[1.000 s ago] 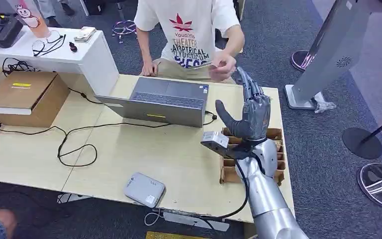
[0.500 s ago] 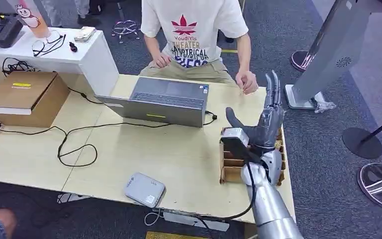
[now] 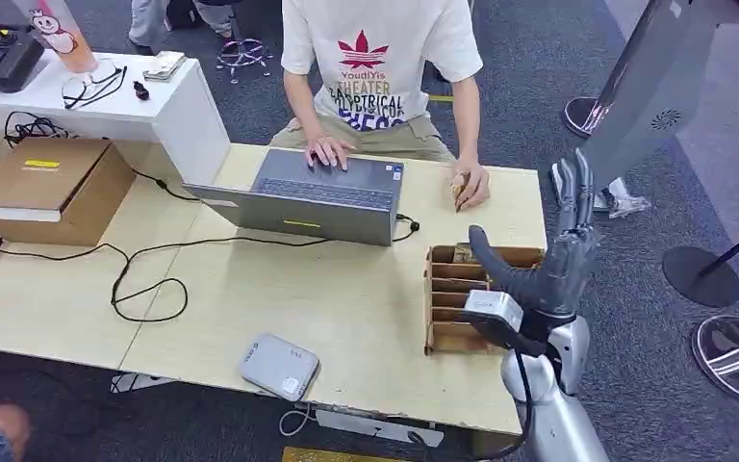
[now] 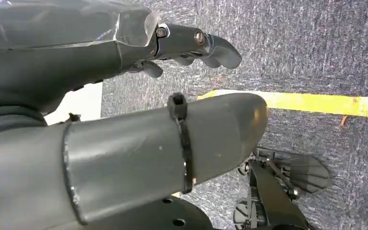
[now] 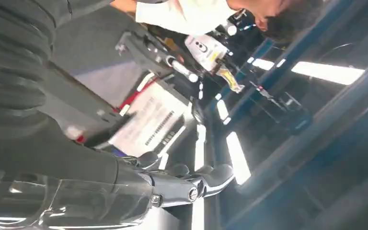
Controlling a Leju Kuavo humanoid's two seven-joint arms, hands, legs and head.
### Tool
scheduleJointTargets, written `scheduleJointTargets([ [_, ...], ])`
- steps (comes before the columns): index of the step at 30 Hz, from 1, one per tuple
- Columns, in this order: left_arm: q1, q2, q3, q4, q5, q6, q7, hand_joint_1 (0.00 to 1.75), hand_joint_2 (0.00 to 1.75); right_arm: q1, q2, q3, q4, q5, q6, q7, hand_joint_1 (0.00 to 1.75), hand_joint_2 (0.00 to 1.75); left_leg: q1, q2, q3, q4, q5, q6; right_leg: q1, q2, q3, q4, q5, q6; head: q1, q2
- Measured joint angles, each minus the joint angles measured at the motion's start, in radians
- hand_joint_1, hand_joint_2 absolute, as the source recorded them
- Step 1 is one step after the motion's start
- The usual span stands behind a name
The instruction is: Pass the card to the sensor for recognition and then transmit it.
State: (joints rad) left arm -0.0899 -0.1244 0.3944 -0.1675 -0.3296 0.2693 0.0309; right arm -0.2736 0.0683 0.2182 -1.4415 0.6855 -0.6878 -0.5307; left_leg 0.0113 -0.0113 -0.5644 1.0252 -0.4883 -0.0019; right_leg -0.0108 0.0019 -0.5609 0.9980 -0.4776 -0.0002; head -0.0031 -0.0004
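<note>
My right hand is raised over the right end of the slotted cardboard box, fingers straight up and thumb spread, holding nothing. In the right wrist view the same hand is empty too. A flat grey sensor pad lies near the table's front edge, well left of that hand. A person's hand rests on the far edge of the table over something small that I cannot make out. My left hand hangs over grey carpet, fingers apart, nothing in it.
A grey laptop stands open at the back of the table with the person typing on it. Black cables loop across the left half. A brown carton sits far left. A white kiosk stand rises off the right side.
My right hand has drawn back from the person's hand, moving right and toward me, past the box's right end. The person's hand dropped to the table; the other went to the laptop.
</note>
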Motion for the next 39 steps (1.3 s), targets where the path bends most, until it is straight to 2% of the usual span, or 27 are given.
scheduleJointTargets([
  [3,0.006,0.0,0.007,0.0,0.016,0.0,-0.003,0.0,0.0,0.07,-0.033,-0.016,-0.055,0.02,0.0,-0.001,0.0,1.75,0.0,0.0,0.0,0.0,-0.001,0.0,0.0,0.0,0.0,0.0,0.0,0.0,0.0,0.0],
  [5,0.012,0.0,0.012,0.0,0.031,0.001,-0.012,0.0,0.0,0.121,-0.064,-0.026,-0.081,0.051,0.0,0.02,0.0,1.75,0.0,0.0,-0.001,0.0,-0.001,0.0,0.0,0.0,0.0,0.0,0.0,0.0,0.0,0.0],
  [13,0.032,0.001,0.051,0.0,0.066,0.008,-0.031,0.0,0.0,0.271,-0.19,-0.023,-0.095,0.143,0.0,0.191,0.0,1.75,0.0,0.0,-0.002,0.0,-0.001,0.001,0.0,0.0,-0.001,-0.001,-0.001,0.0,0.0,0.0],
  [18,0.035,0.001,0.066,0.0,0.076,0.011,-0.031,0.0,0.0,0.321,-0.253,-0.018,-0.091,0.178,0.006,0.264,0.0,1.75,0.0,0.0,-0.002,0.0,-0.001,0.001,0.0,0.0,-0.001,-0.001,0.0,0.0,0.0,0.0],
  [26,0.035,0.001,0.075,0.0,0.071,0.011,-0.03,0.0,0.0,0.363,-0.294,-0.013,-0.093,0.197,0.029,0.312,0.0,1.75,0.0,0.0,-0.002,0.0,-0.001,0.001,0.0,0.0,-0.001,-0.001,0.0,0.0,0.0,0.0],
  [39,0.035,0.001,0.075,0.0,0.048,0.0,-0.033,0.0,0.0,0.393,-0.298,0.031,-0.095,0.229,0.103,0.36,0.1,1.75,0.0,0.0,-0.002,0.0,-0.001,0.001,0.0,0.0,-0.001,-0.001,0.0,0.0,0.0,0.0],
])
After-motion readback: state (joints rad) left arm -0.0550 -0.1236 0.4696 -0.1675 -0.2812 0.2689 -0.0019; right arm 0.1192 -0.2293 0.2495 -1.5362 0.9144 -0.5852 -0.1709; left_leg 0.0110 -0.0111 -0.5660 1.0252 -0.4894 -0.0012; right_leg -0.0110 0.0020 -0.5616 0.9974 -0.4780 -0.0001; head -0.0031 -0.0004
